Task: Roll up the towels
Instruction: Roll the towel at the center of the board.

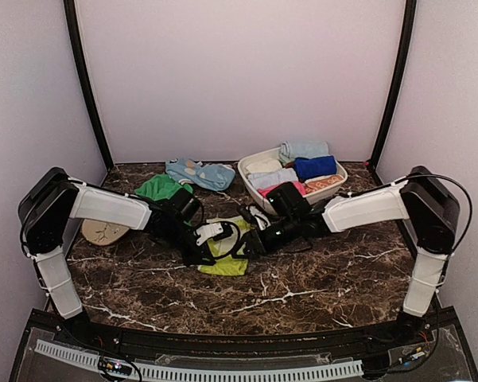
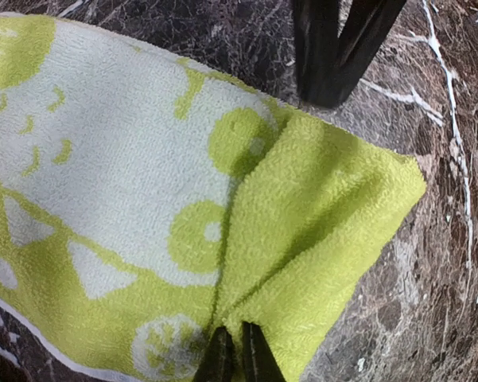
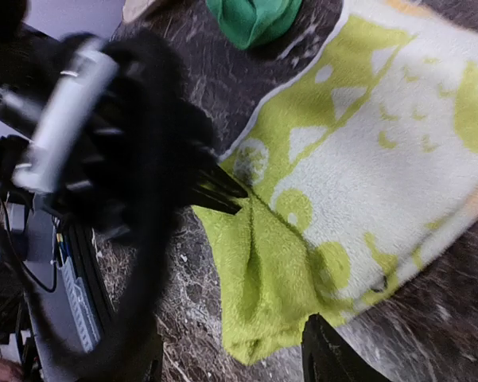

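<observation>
Top external shows lime towel [image 1: 225,266] on marbled table [image 1: 326,282], pale walls [image 1: 239,72].

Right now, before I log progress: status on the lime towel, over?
Left gripper shut on lime towel, corner folded over. Right gripper at its edge, open and empty. Not rolled yet. Nothing blocking.

The lime towel [image 2: 143,199] between the left fingers [image 2: 258,358] is terry cloth, matt, with a rough looped nap, and its white print is just as fuzzy. The fingers look like hard black plastic with a dull finish. Under them the bench [image 2: 437,263] is dark, marble-patterned, smooth and faintly glossy. Beyond them the green towel [image 3: 254,20] is soft matt cloth.
</observation>
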You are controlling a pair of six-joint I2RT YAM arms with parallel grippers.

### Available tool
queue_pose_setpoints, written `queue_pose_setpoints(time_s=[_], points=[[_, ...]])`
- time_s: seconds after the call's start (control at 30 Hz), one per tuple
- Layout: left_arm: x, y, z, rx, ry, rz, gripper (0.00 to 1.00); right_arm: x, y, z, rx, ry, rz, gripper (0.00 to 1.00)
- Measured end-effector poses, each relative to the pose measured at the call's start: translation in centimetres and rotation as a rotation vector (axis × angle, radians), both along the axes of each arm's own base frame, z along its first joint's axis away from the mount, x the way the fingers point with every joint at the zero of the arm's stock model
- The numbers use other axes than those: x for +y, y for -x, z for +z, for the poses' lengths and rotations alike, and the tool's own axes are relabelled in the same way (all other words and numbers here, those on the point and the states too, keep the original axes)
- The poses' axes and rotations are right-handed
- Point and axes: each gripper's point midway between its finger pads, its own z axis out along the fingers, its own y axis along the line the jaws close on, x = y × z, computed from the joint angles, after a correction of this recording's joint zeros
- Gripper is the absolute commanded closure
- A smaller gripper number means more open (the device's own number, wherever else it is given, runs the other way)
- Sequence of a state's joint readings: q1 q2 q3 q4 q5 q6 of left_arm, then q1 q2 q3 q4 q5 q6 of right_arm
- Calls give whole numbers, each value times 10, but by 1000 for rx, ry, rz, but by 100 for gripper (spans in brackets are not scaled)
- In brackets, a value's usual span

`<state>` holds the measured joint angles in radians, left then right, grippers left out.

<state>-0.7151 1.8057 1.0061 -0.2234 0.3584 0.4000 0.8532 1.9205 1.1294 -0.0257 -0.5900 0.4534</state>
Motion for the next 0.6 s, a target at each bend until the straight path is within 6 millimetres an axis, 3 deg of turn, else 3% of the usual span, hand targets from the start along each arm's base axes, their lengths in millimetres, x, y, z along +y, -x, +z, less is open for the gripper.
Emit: queue_pose_setpoints(time_s=[0.03,0.13,0.3,0.4,0.47,0.53,0.6], points=[[-2,-1,0,16,0,0,96,-8,-5,12,-65,4,-25,2],[-5,-2,-1,58,11,4,96,-30,-14,45,-234,7,-92,0],[-3,1,-2,127,37,13,96,-90,-20,95,-581,16,-270,0],[-4,1,-3,163,48,13,96,-134,-25,142,-774,-71,-484,7],[-4,2,-3,186,55,13,96,-151,-29,163,-862,-131,-564,0],[-4,3,-3,206,65,11,96,-150,-27,167,-945,-121,-521,0],[-4,6,-3,225,74,2,95,-126,-15,160,-1028,-64,-382,0]])
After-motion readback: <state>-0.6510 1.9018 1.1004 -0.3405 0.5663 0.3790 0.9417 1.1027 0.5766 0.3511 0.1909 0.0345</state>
